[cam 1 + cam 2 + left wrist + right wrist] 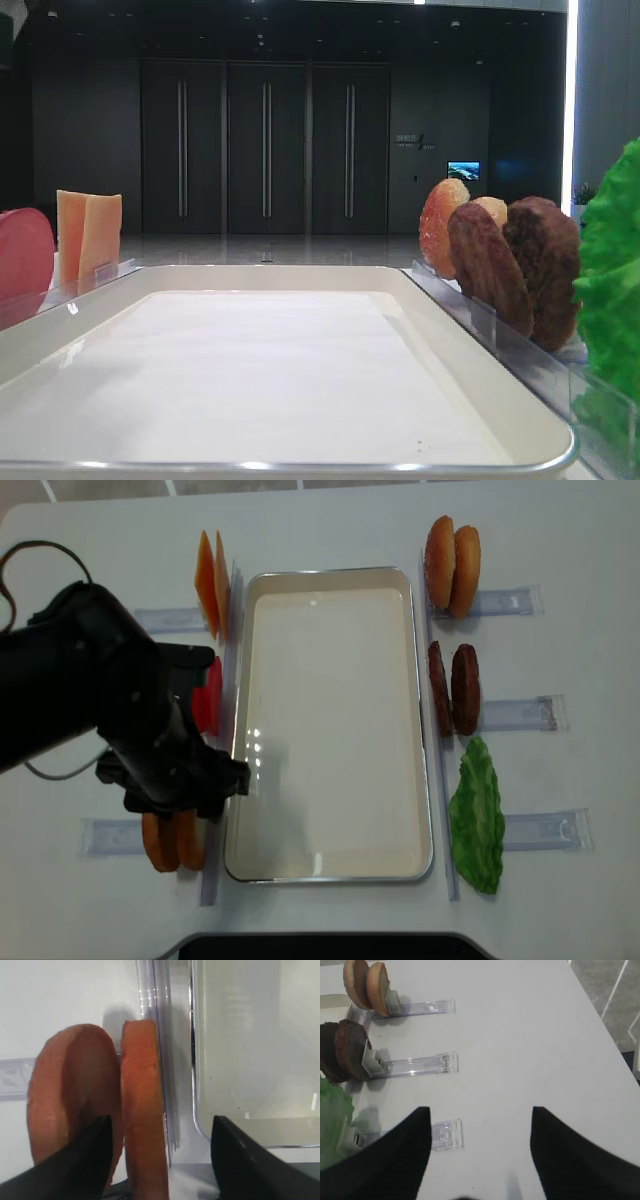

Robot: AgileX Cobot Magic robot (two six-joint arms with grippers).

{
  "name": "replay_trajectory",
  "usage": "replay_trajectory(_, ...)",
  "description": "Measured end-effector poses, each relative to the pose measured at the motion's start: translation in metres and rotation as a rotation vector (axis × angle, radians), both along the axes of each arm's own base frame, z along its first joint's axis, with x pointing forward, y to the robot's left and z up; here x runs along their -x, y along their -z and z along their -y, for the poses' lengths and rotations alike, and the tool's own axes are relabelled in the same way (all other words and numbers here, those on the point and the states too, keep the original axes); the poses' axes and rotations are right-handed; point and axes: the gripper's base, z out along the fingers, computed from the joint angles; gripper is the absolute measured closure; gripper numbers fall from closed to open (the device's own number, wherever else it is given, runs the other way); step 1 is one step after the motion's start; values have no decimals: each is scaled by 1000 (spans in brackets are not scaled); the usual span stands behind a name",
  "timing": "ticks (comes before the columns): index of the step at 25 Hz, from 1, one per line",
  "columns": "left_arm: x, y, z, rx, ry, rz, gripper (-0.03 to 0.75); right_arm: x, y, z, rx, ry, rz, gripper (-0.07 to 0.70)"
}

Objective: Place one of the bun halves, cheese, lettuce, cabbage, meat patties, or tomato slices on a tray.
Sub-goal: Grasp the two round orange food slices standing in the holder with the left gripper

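White tray (330, 865) lies lengthwise down the middle of the table (560, 540), liner bare. Clear racks (515, 715) flank it on both sides.

Left side, far to near: cheese (212, 592) slices on edge, a red tomato slice (208, 700) partly under my left arm, then two bun halves (175, 842) standing on edge, side by side, in the near rack, just beside the tray's near-left corner. Right side, far to near: two more buns (452, 552), two meat patties (453, 688), lettuce (477, 815), its long axis along the tray's long side.

My left pincer (157, 1160) is down at the near-left buns, jaws wide. In the left wrist view the bun (142, 1110) nearer the tray stands between my fingers (82, 1160), flat faces sideways toward its neighbour (70, 1095) and the rack wall (162, 1060). The left finger overlaps the neighbour; contact cannot be told. The rack wall and tray rim crowd the right finger.

My right pincer (480, 1152) hangs wide and empty over bare table, well apart from the patties and buns.
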Motion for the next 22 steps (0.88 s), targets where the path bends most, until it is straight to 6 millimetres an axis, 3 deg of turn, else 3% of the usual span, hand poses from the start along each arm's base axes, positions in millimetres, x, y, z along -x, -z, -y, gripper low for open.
replay_trajectory(13, -5, 10, 2, -26, 11, -14, 264, 0, 0, 0, 0, 0, 0, 216)
replay_trajectory(22, -5, 10, 2, -34, 14, -13, 561, 0, 0, 0, 0, 0, 0, 216)
